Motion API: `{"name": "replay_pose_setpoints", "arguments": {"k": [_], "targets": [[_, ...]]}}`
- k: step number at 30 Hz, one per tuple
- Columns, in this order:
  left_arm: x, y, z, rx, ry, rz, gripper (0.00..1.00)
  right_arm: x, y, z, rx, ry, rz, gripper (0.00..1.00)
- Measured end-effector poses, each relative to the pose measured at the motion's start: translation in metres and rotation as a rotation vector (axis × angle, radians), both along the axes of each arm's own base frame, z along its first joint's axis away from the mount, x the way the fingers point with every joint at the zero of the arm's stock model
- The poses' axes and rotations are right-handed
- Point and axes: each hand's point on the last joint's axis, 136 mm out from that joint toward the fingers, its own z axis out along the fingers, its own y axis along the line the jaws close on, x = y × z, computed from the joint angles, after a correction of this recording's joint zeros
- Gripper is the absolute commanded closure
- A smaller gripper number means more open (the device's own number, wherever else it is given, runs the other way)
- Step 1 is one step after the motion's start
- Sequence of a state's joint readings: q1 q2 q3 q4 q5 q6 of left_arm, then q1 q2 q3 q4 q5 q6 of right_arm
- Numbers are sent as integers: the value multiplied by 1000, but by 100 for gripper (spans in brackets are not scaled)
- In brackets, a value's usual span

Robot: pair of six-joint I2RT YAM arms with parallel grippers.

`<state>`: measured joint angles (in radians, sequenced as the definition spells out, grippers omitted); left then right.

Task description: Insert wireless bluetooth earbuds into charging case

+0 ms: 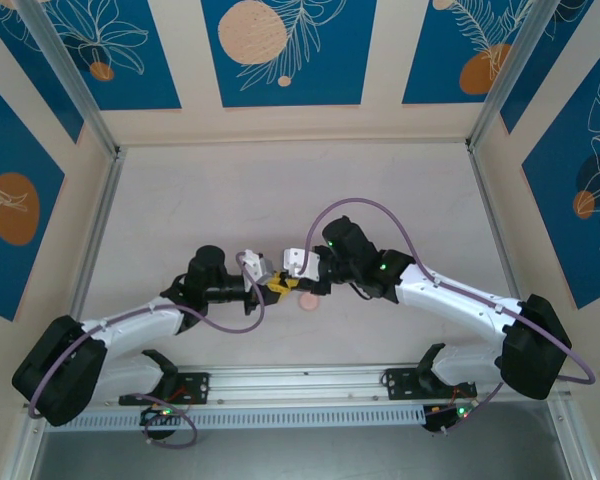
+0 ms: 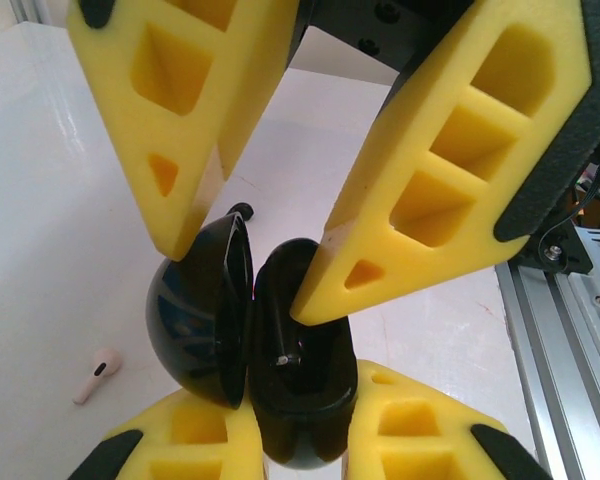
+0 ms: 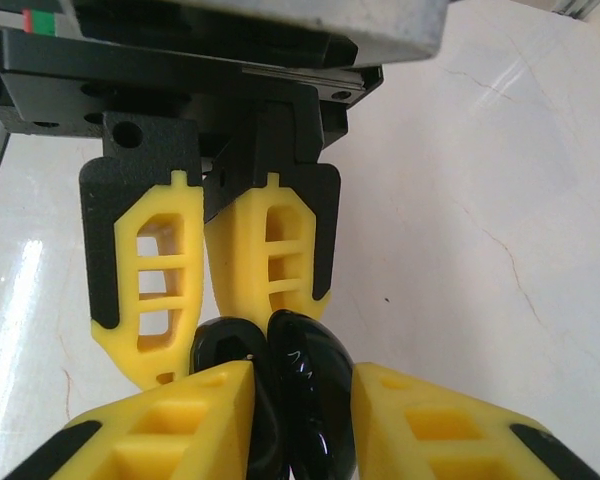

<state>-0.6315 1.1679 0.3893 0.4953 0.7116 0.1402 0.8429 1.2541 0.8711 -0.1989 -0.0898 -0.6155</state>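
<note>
Earbuds come first: one pale pink earbud lies on its side on the white table, well to the lid side of the black charging case and clear of both claws. That case hangs above the table, hinged open like a clam, with its glossy lid standing close against the base. Whether the shell bears any brand or lettering I cannot tell; the gloss gives back only reflections. The left gripper is clamped on the case, its yellow pads pressed against the lower end of the case. The right gripper meets the case from the opposite end, one fingertip against the outside of the lid and the other on the rim of the base, so both pads lie against the case. A small pale-tipped stem shows in the base's hollow, too dark to name. A pink round case sits on the table just beside the black one, toward the arm bases. The lower end of the black case is cut off in the right wrist view.
</note>
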Motion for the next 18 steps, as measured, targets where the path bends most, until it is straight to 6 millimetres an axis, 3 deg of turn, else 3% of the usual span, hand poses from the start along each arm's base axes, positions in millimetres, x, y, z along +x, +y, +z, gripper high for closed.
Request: {"name": "replay_pose_setpoints", "arguments": {"k": [18], "targets": [[0, 1, 5, -5, -31, 1, 85, -3, -5, 16, 94, 79, 7, 55]]}}
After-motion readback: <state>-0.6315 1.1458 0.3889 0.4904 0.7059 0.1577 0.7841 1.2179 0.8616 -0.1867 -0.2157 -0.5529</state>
